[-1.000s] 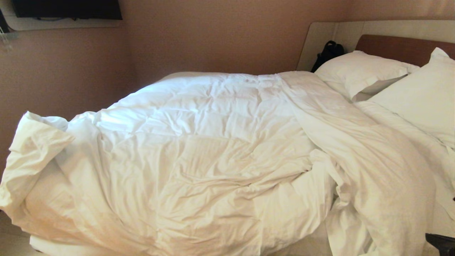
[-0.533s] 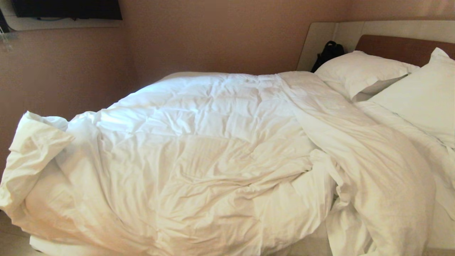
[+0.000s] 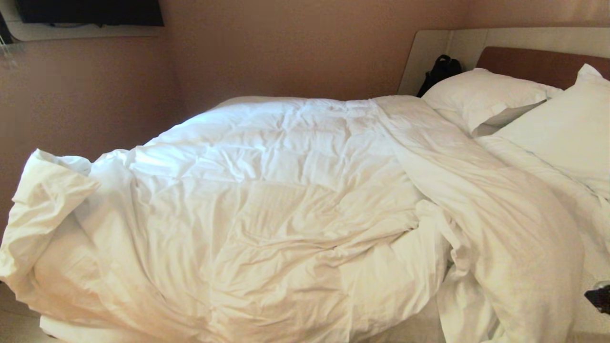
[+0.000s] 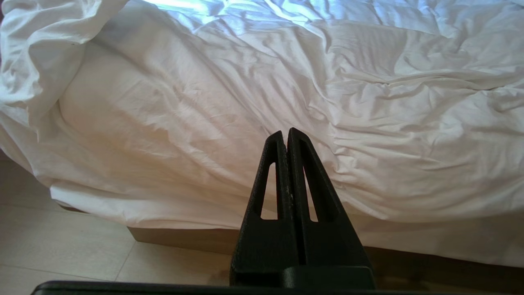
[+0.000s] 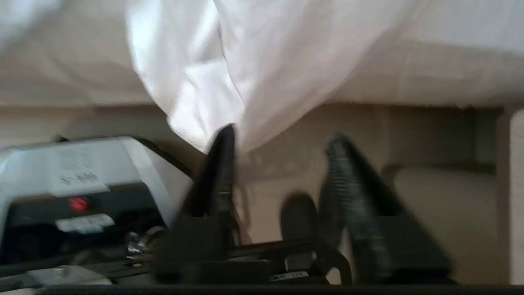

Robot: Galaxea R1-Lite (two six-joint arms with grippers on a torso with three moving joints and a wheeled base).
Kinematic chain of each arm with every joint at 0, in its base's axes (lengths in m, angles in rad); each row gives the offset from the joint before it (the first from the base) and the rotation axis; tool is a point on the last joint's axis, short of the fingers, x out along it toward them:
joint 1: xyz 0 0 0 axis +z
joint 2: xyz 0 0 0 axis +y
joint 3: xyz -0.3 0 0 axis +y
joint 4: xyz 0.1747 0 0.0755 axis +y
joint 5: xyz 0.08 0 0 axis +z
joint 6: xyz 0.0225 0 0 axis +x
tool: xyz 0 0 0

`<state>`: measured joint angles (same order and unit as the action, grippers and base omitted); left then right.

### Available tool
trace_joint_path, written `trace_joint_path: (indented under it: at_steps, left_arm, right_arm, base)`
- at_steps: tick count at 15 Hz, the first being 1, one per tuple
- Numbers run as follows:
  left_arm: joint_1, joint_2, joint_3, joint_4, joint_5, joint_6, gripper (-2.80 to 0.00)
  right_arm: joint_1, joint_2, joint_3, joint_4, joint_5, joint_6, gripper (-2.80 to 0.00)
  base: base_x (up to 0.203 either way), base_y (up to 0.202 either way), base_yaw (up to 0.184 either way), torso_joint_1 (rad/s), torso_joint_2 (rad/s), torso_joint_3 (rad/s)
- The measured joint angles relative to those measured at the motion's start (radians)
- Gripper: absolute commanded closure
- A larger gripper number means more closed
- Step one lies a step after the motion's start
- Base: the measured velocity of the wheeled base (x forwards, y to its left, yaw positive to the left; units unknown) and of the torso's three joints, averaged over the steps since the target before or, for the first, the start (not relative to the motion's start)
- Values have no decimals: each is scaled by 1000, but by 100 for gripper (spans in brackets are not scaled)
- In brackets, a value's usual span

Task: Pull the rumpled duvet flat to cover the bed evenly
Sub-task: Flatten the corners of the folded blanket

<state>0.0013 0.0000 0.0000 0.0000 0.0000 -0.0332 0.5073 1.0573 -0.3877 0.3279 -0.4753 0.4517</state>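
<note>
The white quilted duvet (image 3: 286, 214) lies rumpled over the bed (image 4: 184, 239). One corner is bunched up at the near left (image 3: 45, 190), and a long fold (image 3: 500, 214) runs down the right side and hangs over the near edge. My left gripper (image 4: 285, 133) is shut and empty, low in front of the duvet's hanging near side and apart from it. My right gripper (image 5: 282, 135) stands open below a hanging fold of the duvet (image 5: 229, 82), with nothing between its fingers. A dark part of the right gripper (image 3: 601, 298) shows at the head view's right edge.
Two white pillows (image 3: 481, 95) (image 3: 562, 133) lie against the brown headboard (image 3: 533, 64), with a black bag (image 3: 441, 71) beside them. The wall runs close along the bed's far side, with a dark screen (image 3: 90, 12) mounted on it. Pale floor (image 4: 61, 246) lies before the bed. My base (image 5: 82, 188) is beside the right gripper.
A dark part of my right arm showed at the lower right corner, dropped out of sight, and now shows higher at the right edge. The duvet lies as before.
</note>
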Motion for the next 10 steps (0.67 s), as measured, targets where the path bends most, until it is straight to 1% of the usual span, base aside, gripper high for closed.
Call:
trace_joint_path:
  at_steps: [3, 7, 10]
  left_arm:
    - [0, 0, 0, 0, 1, 0, 0]
    - [0, 0, 0, 0, 1, 0, 0]
    - [0, 0, 0, 0, 0, 0, 0]
  right_arm:
    - [-16, 141, 1, -52, 1, -4, -280]
    - [-27, 293, -3, -159, 1, -5, -280]
    - [-57, 403, -2, -241, -5, 2, -280]
  base:
    - [0, 0, 0, 0, 0, 0]
    - [0, 0, 0, 0, 0, 0]
    - [0, 0, 0, 0, 0, 0]
